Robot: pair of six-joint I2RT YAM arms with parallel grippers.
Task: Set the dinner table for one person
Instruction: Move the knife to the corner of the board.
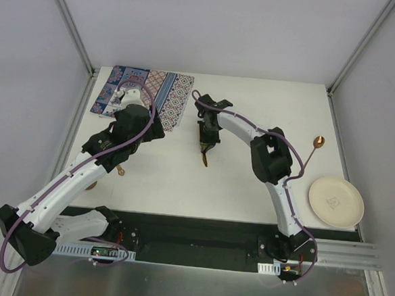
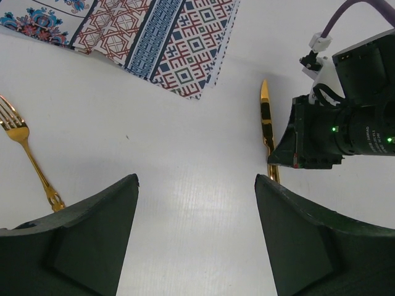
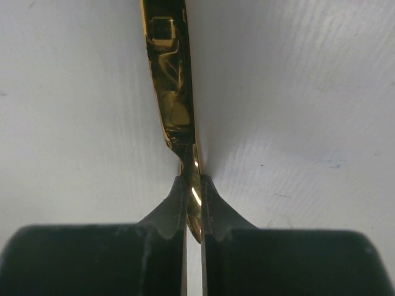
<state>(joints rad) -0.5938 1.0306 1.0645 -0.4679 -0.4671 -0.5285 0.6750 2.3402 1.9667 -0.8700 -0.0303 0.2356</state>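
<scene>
The white dinner table (image 1: pixel 254 111) carries a blue-and-red patterned placemat (image 1: pixel 150 94) at its far left. My right gripper (image 1: pixel 207 138) is shut on a gold knife (image 1: pixel 205 159) near the table's middle. In the right wrist view the fingers (image 3: pixel 192 182) pinch the knife (image 3: pixel 173 92), which is held on edge close to the surface. My left gripper (image 2: pixel 196 179) is open and empty, raised above bare table beside the placemat's near corner (image 2: pixel 197 92). A gold fork (image 2: pixel 28 154) lies to its left and the knife (image 2: pixel 265 117) to its right.
A cream plate (image 1: pixel 336 200) sits at the near right. A copper spoon (image 1: pixel 314 149) lies just beyond it. The fork (image 1: pixel 119 170) is partly hidden under the left arm. Aluminium rails edge the table. The right wrist (image 2: pixel 345 123) fills the right of the left wrist view.
</scene>
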